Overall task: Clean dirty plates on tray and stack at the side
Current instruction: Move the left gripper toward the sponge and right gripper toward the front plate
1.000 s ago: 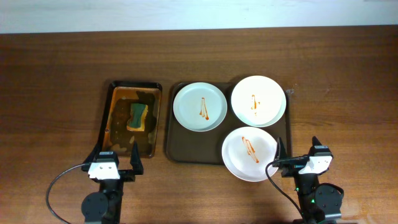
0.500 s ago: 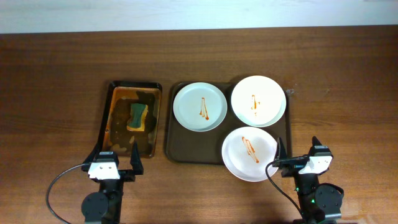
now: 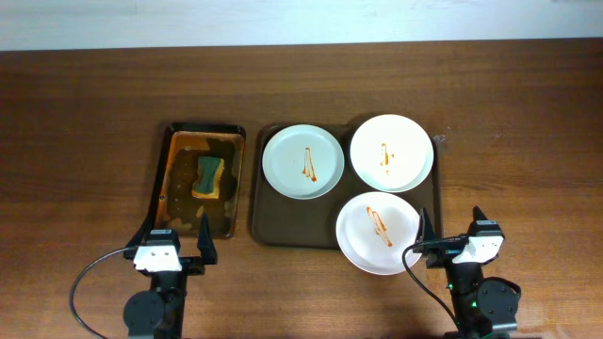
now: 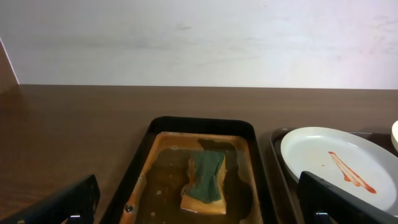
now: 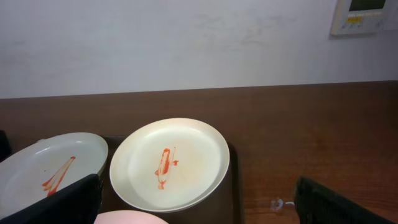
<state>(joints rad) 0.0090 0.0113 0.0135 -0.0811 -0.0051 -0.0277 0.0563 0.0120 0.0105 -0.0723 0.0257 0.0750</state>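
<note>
While both arms sit at the near edge of the counter [image 3: 85,141], the left claw [image 3: 177,235] is spread wide and holds nothing; in its wrist view the two dark fingers [image 4: 62,204] stand at the lower corners, far apart. Just beyond it lies the small black-rimmed tray [image 3: 160,179], its bottom stained orange and wet, with a green-yellow sponge [image 3: 208,177] lying flat near the middle.

The right claw [image 3: 450,226] is likewise spread and empty. Its inner finger [image 3: 424,226] shows over the right edge of the nearest plate [image 3: 379,233] from overhead; whether they touch cannot be told. This white plate, with orange-red sauce streaks across it, sits at the near right of the large brown tray [image 3: 268,221] and overhangs the tray's near rim, just to the left of the claw and ahead of it.

Farther out, the other two plates lie side by side along the tray's far half. The pale mint plate [image 3: 302,162] is on the left, well apart from the right claw and ahead and right of the left claw. The white plate [image 3: 392,153] is on the right, ahead and left of the right claw. Each bears a thin sauce streak at its centre, and their rims nearly meet. All three plates rest on the tray, and bare wood-grain counter lies to its right.
</note>
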